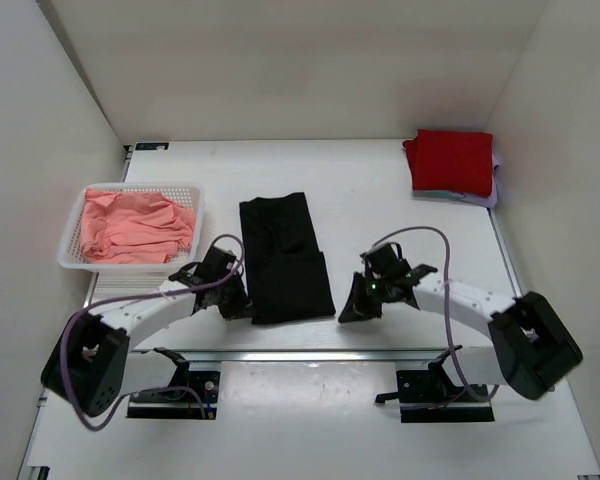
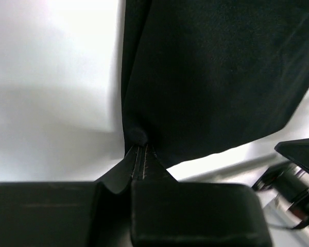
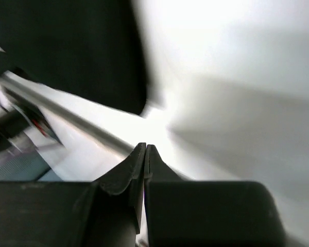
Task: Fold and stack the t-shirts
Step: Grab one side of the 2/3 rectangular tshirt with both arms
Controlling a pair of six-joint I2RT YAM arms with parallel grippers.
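Black t-shirt [image 1: 285, 258] corner pinched by left hand [image 2: 141, 154], right hand [image 3: 145, 150] pressed together nearby

the red t-shirt [image 1: 450, 160] is hiding most of a perhaps lilac t-shirt [image 1: 480, 197]. the black t-shirt [image 3: 67, 46] is running blurred past the top edge.

We read no text, label, brand, number or sign in any of the three views.
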